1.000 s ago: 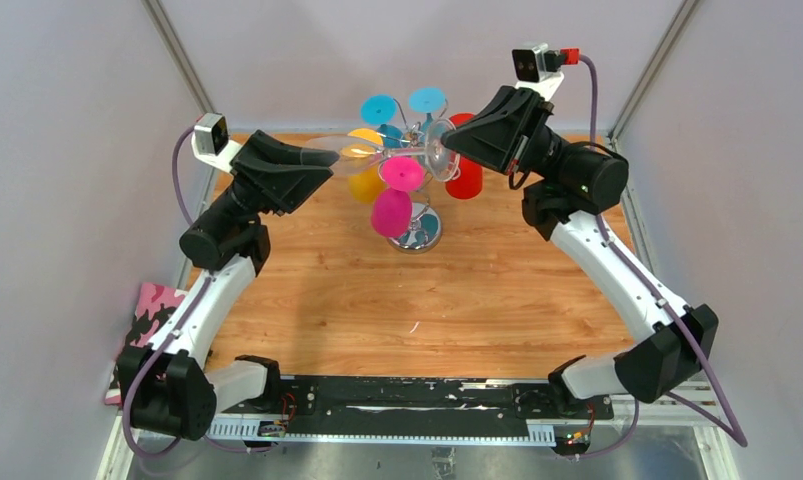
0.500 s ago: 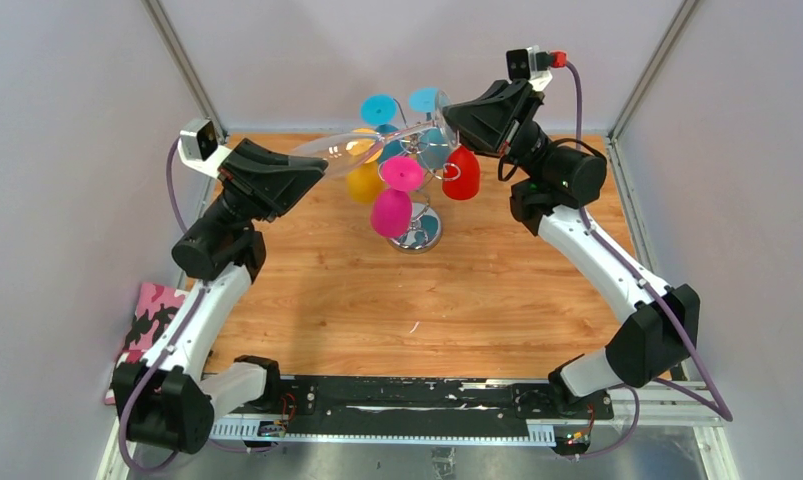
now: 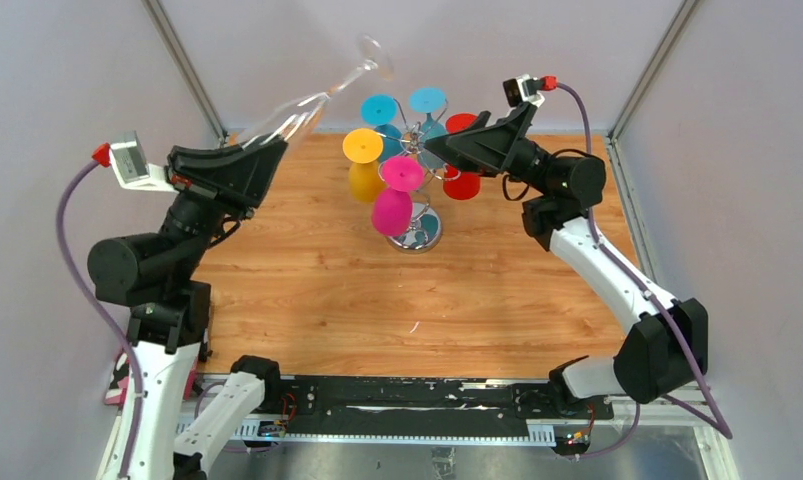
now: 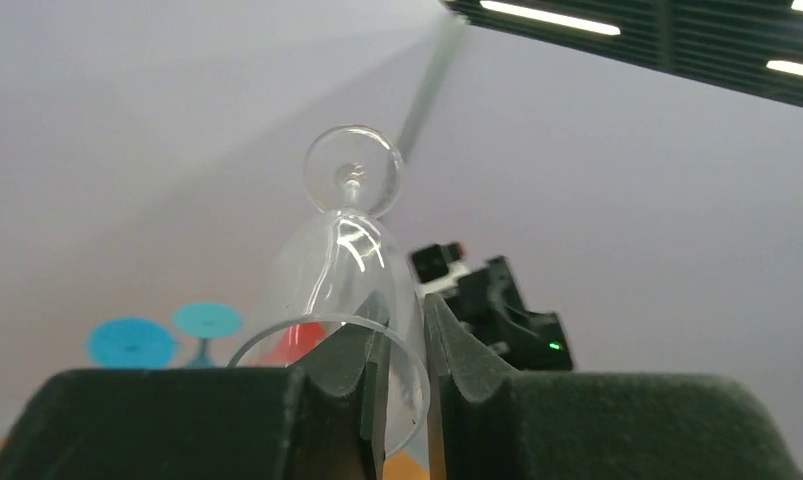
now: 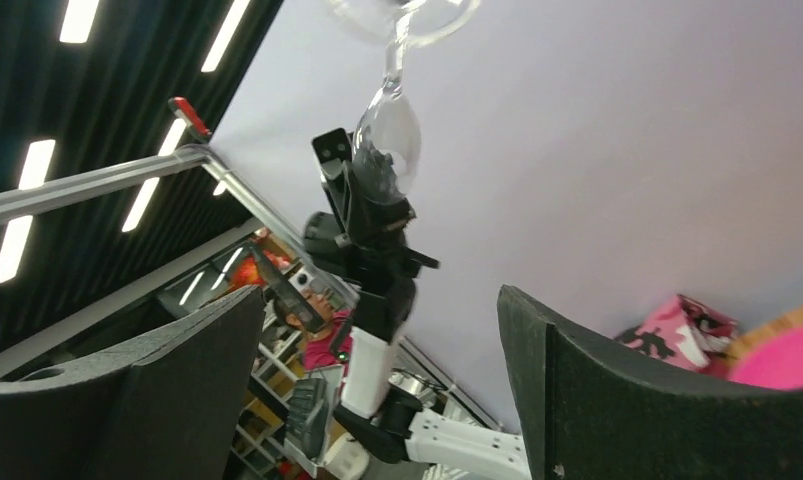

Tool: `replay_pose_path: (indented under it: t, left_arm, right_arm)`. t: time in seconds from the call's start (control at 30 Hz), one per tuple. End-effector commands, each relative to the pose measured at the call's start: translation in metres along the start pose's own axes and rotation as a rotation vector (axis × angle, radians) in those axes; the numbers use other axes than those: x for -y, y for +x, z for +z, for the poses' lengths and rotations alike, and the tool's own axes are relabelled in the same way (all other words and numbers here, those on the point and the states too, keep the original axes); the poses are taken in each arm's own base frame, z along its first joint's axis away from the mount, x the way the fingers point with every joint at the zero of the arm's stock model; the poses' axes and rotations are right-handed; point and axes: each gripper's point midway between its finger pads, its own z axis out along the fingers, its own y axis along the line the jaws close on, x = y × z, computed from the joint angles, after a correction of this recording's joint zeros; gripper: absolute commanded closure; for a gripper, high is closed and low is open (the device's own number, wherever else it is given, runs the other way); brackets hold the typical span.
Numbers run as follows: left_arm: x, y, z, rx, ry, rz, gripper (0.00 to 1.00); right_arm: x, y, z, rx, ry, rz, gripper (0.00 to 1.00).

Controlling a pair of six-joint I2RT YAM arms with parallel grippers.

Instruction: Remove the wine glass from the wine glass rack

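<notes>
Arms of a two-armed robot reach from the near edge over a wooden surface (image 3: 377, 310). Beyond them, at the middle of the far half, stands a shiny chrome wire glass rack (image 3: 417, 235) on a round mirrored base, hung with pink (image 3: 392, 205), yellow (image 3: 365, 170), blue (image 3: 382, 110) and red (image 3: 462, 180) plastic glasses.

Just right of the rack's top, the right end effector (image 3: 435, 150) hangs with its fingers spread wide and nothing between them.

Left of the rack and higher than its top, the left end effector (image 3: 280, 142) is closed on a clear stemmed wine glass (image 3: 312, 100). The left wrist view shows the fingers (image 4: 352, 360) pinching the thin wall of the bowl near the rim. The glass is free of the rack, tilted, with its round foot pointing up and away toward the back wall.

The step in hand looks like carrying the freed glass away to set it down. A rim pinch gives little hold against twisting, so the arm should move slowly, turn the glass gradually, and lower it onto bare wood left of the rack, well apart from it. The fingers should part only once the glass rests steadily. The right arm should draw back from the rack without brushing the red glass.
</notes>
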Motion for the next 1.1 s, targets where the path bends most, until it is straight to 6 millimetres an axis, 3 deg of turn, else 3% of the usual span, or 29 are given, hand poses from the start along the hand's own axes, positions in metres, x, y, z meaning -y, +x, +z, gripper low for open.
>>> replay_pose_path:
  t: [0.0,0.17,0.3,0.37,0.5,0.6,0.73,0.9,1.07]
  left_arm:
    - [-0.086,-0.008,-0.024,-0.044,-0.507,0.170,1.00]
    - [-0.163,-0.030,-0.051,-0.205,-1.023,0.323,1.00]
    - [-0.212,-0.029,-0.054,-0.360,-1.245,0.410,1.00]
    - [-0.233,-0.021,-0.046,-0.445,-1.283,0.435,1.00]
    - [-0.282,0.018,-0.028,-0.650,-1.272,0.386,1.00]
    - [-0.314,0.057,-0.030,-0.772,-1.253,0.308,1.00]
    - [-0.346,0.090,-0.050,-0.893,-1.253,0.219,1.00]
    - [-0.371,0.123,-0.085,-1.030,-1.291,0.128,1.00]
    - [-0.387,0.145,-0.106,-1.114,-1.313,0.089,1.00]
  right_arm:
    - [-0.002,-0.008,-0.034,-0.005,0.043,-0.101,0.09]
    - [-0.001,-0.031,-0.070,0.072,0.128,-0.154,0.09]
    - [0.005,-0.042,-0.090,0.094,0.219,-0.195,0.09]
    - [0.010,-0.046,-0.096,0.101,0.257,-0.200,0.09]
    - [0.023,-0.054,-0.106,0.105,0.308,-0.193,0.09]
    - [0.034,-0.056,-0.110,0.101,0.319,-0.159,0.09]
    - [0.051,-0.068,-0.124,0.127,0.347,-0.122,0.10]
    - [0.065,-0.080,-0.136,0.149,0.378,-0.110,0.10]
    - [0.069,-0.089,-0.149,0.183,0.392,-0.104,0.10]
